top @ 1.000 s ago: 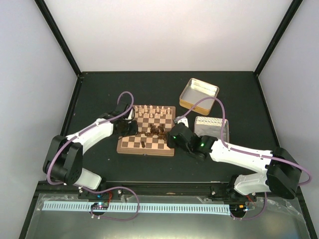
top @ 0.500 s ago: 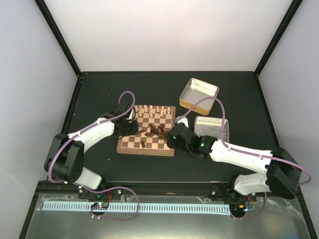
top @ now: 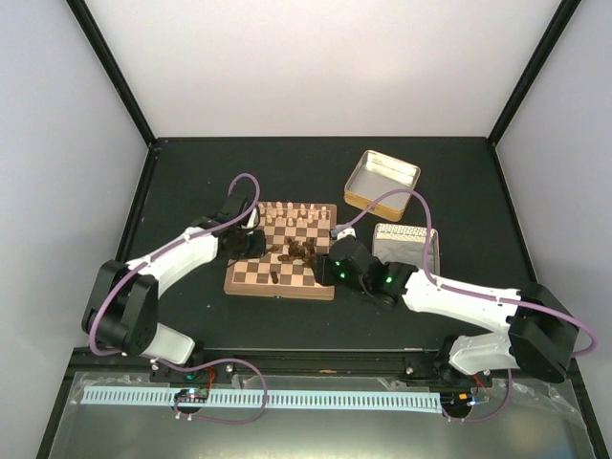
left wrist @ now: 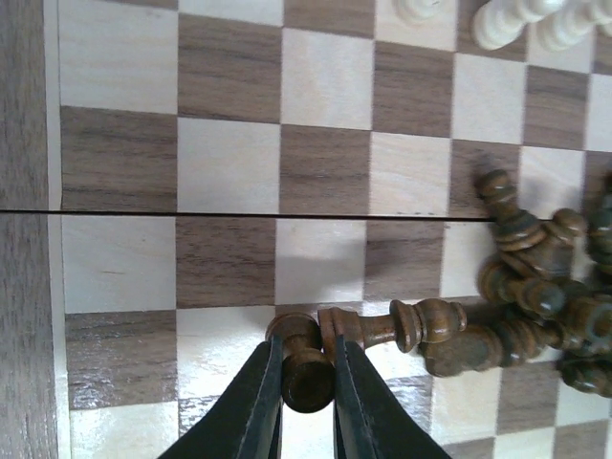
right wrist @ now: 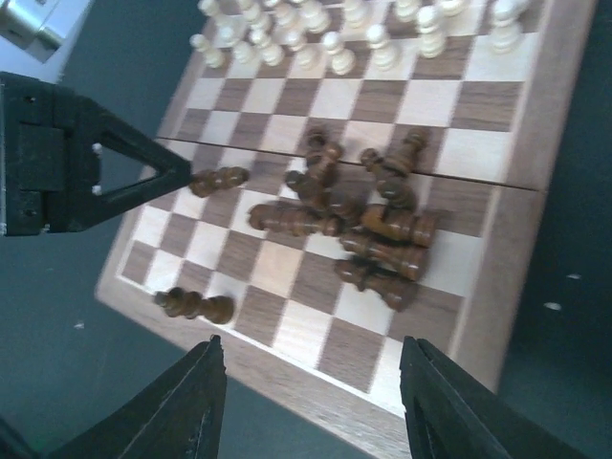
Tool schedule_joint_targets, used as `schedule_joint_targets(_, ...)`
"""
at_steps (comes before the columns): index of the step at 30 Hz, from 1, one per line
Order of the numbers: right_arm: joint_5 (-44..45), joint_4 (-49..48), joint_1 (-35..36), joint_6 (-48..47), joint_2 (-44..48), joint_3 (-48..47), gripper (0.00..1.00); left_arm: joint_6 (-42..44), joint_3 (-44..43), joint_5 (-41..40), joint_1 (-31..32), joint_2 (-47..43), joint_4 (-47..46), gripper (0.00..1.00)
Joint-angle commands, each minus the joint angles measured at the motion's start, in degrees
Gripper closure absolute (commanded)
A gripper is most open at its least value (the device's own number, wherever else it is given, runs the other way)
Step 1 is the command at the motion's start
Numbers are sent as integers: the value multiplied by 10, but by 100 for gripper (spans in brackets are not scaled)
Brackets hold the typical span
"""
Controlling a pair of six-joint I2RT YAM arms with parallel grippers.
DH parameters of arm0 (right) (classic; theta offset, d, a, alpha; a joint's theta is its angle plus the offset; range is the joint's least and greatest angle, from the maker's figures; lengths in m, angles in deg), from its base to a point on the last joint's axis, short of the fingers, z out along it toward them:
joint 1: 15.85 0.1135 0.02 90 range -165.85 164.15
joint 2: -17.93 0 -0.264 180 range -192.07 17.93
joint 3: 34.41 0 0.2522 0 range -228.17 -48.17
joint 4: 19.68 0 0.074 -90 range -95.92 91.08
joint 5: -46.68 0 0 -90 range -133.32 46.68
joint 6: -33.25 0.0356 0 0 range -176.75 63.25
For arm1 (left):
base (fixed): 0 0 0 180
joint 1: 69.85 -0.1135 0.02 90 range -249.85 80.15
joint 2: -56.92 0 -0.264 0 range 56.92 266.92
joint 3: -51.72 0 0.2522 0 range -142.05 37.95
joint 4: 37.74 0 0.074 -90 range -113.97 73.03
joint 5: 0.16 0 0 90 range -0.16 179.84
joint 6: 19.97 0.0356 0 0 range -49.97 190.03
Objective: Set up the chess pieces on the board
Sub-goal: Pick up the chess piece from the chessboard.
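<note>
At bottom centre of the left wrist view, the left gripper (left wrist: 306, 356) clamps one dark piece (left wrist: 304, 375), probably to stand it on the board (left wrist: 228, 163), while the right gripper (right wrist: 314, 342) hangs wide apart over the heap (right wrist: 368, 225).

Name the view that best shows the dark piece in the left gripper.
Left wrist: the piece sits large between the left gripper's fingers. Right wrist shows it small, side-on; top external cannot resolve it.
</note>
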Motion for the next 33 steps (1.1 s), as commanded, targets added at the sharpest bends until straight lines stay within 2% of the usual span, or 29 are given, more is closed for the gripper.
schedule_joint_targets(1,-99,-121,-20,18,-8,20,49,19,0,12,11,-40,12,97)
schedule_joint_targets(4,-150,-177,-31,49,-36,19,47,20,1,18,18,-58,23,97)
schedule_joint_targets(7,-180,-191,-38,75,-70,-1,45,19,-4,31,27,-75,35,97)
schedule_joint_targets(12,-238,-258,-56,140,-126,-3,36,15,-14,62,41,-101,54,97)
schedule_joint_targets(17,-263,-307,-65,161,-168,-6,36,10,-22,91,47,-121,72,97)
schedule_joint_targets(29,-294,-395,-74,189,-216,-5,51,5,-26,121,51,-132,80,97)
schedule_joint_targets(33,-294,-415,-74,187,-220,1,61,5,-28,121,51,-134,80,97)
